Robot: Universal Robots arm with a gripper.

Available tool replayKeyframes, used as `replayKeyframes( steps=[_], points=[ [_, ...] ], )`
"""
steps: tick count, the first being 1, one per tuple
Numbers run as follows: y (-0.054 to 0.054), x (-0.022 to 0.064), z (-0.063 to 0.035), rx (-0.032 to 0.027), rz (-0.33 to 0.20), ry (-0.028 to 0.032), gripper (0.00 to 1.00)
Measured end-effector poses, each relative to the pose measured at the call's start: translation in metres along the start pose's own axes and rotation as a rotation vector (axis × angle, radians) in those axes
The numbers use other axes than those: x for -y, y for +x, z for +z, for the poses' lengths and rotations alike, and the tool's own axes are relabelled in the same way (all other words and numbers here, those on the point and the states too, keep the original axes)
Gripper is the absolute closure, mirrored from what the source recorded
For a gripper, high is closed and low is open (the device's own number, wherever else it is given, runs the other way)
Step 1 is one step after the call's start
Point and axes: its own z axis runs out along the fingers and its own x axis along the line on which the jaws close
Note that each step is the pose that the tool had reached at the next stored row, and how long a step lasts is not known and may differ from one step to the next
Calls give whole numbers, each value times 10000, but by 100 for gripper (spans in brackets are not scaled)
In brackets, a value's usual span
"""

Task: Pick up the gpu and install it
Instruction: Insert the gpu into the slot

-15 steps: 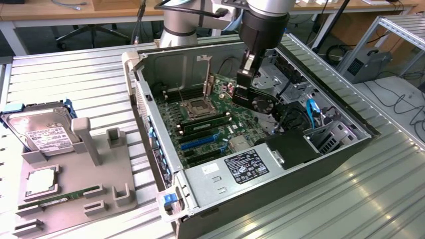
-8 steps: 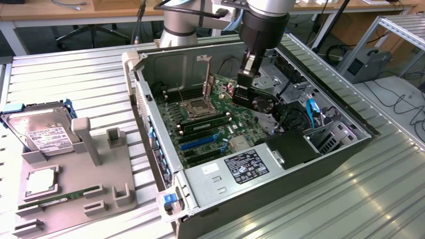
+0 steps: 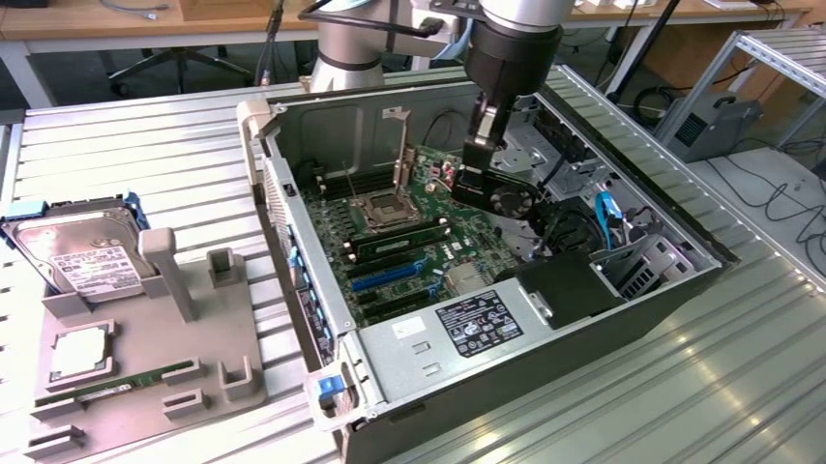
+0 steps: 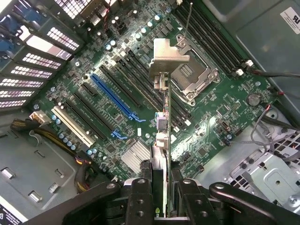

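Observation:
My gripper (image 3: 481,166) hangs inside the open computer case (image 3: 300,290), shut on the gpu (image 3: 496,193). The gpu is a dark card with a round fan face, held on edge above the green motherboard (image 3: 413,256). In the wrist view the gpu (image 4: 162,136) runs edge-on away from my gripper (image 4: 161,199), with its silver bracket (image 4: 167,56) at the far end. It hovers over the motherboard (image 4: 220,112) near the CPU socket (image 4: 192,77). The blue slot (image 4: 115,96) and the white slot (image 4: 75,125) lie off to one side of it.
On the exterior view's left a grey fixture (image 3: 155,358) holds a hard drive (image 3: 80,256), a processor (image 3: 80,354) and a green RAM stick (image 3: 110,387). Inside the case are the CPU socket (image 3: 385,208), a power supply (image 3: 485,324) and cables (image 3: 604,217).

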Motion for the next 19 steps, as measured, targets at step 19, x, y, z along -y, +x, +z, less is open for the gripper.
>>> replayKeyframes(
  steps=[19],
  points=[
    [0, 0, 2, 38, -833, -10, 74]
  ],
)
